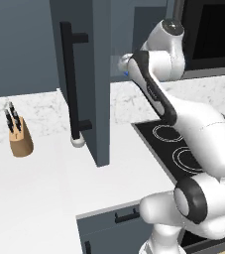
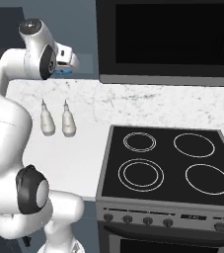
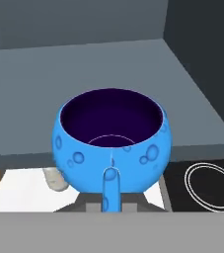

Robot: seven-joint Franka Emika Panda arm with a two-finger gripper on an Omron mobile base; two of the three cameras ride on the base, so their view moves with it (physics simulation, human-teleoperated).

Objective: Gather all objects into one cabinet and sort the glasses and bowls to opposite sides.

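Your end effector (image 3: 111, 200) is pinching the blue mug by its handle. The mug sits upright just ahead of it, over the cabinet (image 3: 108, 74) shelf. Below lie the counter (image 3: 24, 188) and the stove (image 3: 202, 183).

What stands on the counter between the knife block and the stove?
In the left base view, the open cabinet door hangs between the knife block and the stove, with a white shaker at its foot.
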